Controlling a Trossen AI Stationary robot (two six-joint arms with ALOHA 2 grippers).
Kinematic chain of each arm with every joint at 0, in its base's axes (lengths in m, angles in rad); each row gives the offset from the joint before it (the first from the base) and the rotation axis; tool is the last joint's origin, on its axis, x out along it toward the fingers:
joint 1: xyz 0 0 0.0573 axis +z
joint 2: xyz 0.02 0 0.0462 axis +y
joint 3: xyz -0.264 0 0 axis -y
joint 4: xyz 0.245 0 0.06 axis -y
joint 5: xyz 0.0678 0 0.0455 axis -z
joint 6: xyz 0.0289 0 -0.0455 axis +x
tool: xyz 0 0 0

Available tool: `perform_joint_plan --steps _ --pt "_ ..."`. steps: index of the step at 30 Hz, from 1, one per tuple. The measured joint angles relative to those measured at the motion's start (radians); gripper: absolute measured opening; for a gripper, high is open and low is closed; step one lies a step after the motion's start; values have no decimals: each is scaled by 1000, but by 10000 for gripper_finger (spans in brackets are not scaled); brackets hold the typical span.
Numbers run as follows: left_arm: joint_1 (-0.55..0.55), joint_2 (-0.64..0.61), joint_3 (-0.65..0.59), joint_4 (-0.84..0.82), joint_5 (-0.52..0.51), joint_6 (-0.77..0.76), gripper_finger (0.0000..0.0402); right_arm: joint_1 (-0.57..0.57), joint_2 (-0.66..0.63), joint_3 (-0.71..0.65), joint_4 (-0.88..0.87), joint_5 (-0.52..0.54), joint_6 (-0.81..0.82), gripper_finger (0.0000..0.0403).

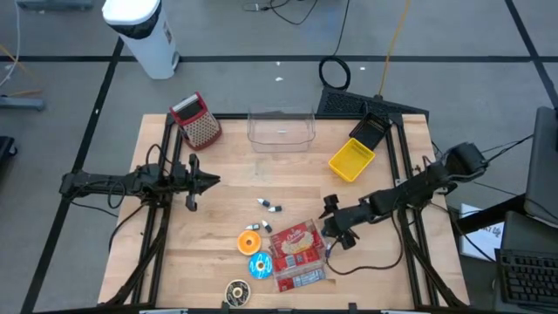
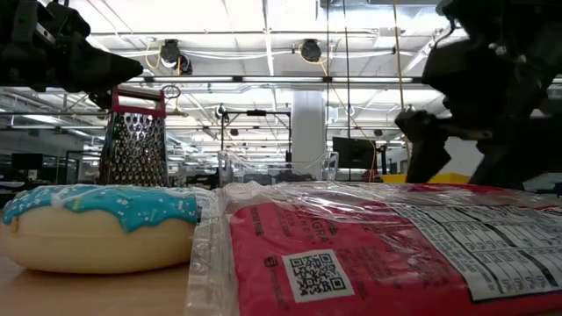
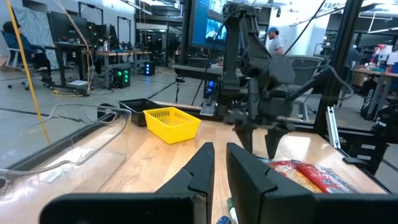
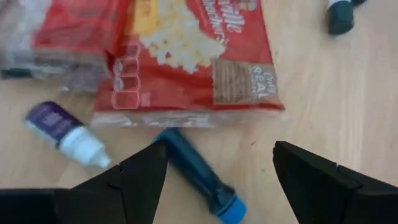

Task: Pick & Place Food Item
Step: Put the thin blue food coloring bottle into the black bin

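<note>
A red popcorn packet (image 1: 295,242) in clear wrap lies flat on the wooden table near the front, filling the top of the right wrist view (image 4: 186,56). Beside it sits a blue-iced donut (image 1: 260,264), large in the low view (image 2: 97,224). My right gripper (image 1: 328,225) hovers open just right of the packet, slanting down, its fingers (image 4: 134,177) spread above a blue marker (image 4: 196,177) and bare wood. My left gripper (image 1: 207,181) waits shut and level at the table's left (image 3: 219,165), holding nothing.
A small purple-and-white bottle (image 4: 65,134), an orange piece (image 1: 250,242), a dark disc (image 1: 237,292) and small loose bits (image 1: 270,207) lie around the packet. A clear tub (image 1: 281,129), a yellow basket (image 1: 351,160), a black basket (image 1: 370,131) and a grater (image 1: 199,120) stand along the far side.
</note>
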Motion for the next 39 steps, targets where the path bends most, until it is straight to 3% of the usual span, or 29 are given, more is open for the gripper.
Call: perform_joint_plan --steps 9,39 --pt "0 0 0 0 0 0 42 -4 7 -12 -76 -53 -2 260" --pt "0 0 0 -1 0 0 42 -28 -12 -13 -189 -56 11 98"
